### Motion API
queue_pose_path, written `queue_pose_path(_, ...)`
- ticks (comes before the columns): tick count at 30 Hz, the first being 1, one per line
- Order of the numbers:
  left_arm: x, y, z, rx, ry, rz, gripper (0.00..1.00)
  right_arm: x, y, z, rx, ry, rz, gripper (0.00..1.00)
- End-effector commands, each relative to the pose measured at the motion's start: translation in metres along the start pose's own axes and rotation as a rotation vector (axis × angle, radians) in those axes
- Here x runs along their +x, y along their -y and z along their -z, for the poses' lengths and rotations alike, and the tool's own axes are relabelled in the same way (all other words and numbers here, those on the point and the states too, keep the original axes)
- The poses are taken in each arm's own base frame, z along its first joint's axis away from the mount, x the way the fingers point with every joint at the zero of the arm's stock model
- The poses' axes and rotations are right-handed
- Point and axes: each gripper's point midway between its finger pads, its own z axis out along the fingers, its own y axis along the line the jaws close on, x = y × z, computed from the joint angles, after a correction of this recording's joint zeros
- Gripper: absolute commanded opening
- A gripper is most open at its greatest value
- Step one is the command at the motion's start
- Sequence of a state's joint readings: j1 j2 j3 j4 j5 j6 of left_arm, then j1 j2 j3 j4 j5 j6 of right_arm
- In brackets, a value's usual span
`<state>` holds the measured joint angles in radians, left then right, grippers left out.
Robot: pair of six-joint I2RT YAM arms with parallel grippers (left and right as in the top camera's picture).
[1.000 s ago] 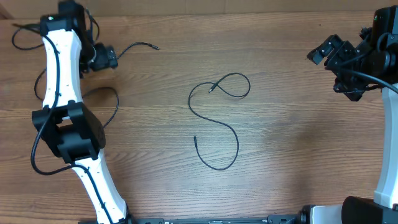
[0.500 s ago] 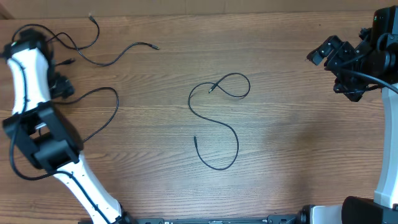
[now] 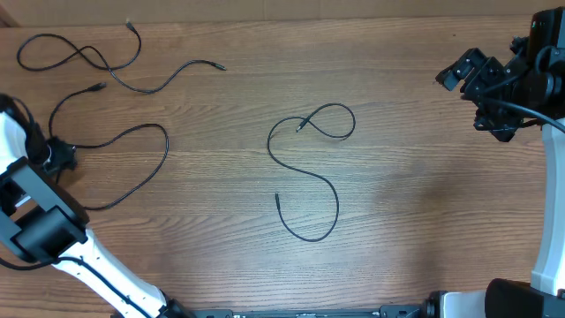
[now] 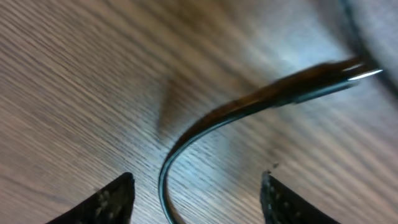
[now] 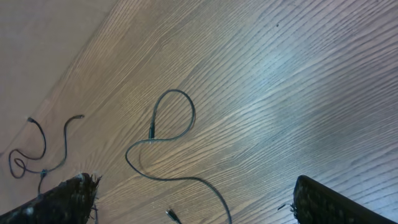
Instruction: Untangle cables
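Observation:
Three thin black cables lie apart on the wooden table. One winds in a figure-eight at the far left (image 3: 79, 55). A second (image 3: 132, 131) curves from a plug near the left edge down to the left arm. A third lies in an S with a loop at the centre (image 3: 311, 172), also in the right wrist view (image 5: 163, 177). My left gripper (image 3: 62, 157) is open at the table's left edge, low over the second cable, which runs between its fingers (image 4: 199, 202) as a curved strand (image 4: 186, 137). My right gripper (image 3: 472, 78) is open and empty (image 5: 199, 208), raised at the far right.
The left arm's white links (image 3: 53, 238) cover the front left corner. The right arm's base (image 3: 552, 221) stands at the right edge. The table's far edge (image 3: 282, 19) runs along the top. The far-left cables show small in the right wrist view (image 5: 43, 152).
My left arm has swung from the far left corner toward the front along the left edge, uncovering the two left cables lying spread out. The centre cable and right arm have not moved.

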<state>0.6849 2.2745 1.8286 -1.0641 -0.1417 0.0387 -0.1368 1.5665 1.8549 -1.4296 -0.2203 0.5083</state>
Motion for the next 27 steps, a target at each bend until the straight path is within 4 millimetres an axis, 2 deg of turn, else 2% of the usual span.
queue_pose_path(1, 0.009, -0.002, -0.012, 0.031, -0.017, -0.049, 0.62, -0.002, 0.002, -0.001, 0.008, 0.007, 0.009, 1.0)
queue_pose_path(5, 0.01, -0.003, -0.021, 0.03, -0.013, -0.042, 0.47, -0.002, 0.002, -0.001, 0.008, 0.007, 0.009, 1.0)
queue_pose_path(11, 0.022, 0.0, -0.042, 0.03, -0.024, -0.044, 0.44, -0.002, 0.002, -0.001, 0.008, 0.007, 0.009, 1.0)
queue_pose_path(14, 0.026, 0.002, -0.049, 0.031, -0.027, -0.048, 0.15, -0.002, 0.002, -0.001, 0.008, 0.007, 0.009, 1.0)
queue_pose_path(15, 0.027, 0.002, -0.05, 0.031, -0.028, -0.047, 0.08, -0.002, 0.002, -0.001, 0.008, 0.007, 0.009, 1.0)
queue_pose_path(16, 0.027, 0.002, -0.051, 0.032, -0.028, -0.047, 0.04, -0.002, 0.002, -0.001, 0.009, 0.007, 0.009, 1.0)
queue_pose_path(22, 0.023, 0.008, -0.051, 0.067, -0.007, -0.042, 0.04, -0.002, 0.002, -0.001, 0.009, 0.007, 0.009, 1.0)
queue_pose_path(27, 0.002, -0.001, -0.037, 0.026, 0.05, -0.034, 0.04, -0.001, 0.003, -0.001, 0.012, 0.002, 0.011, 1.0)
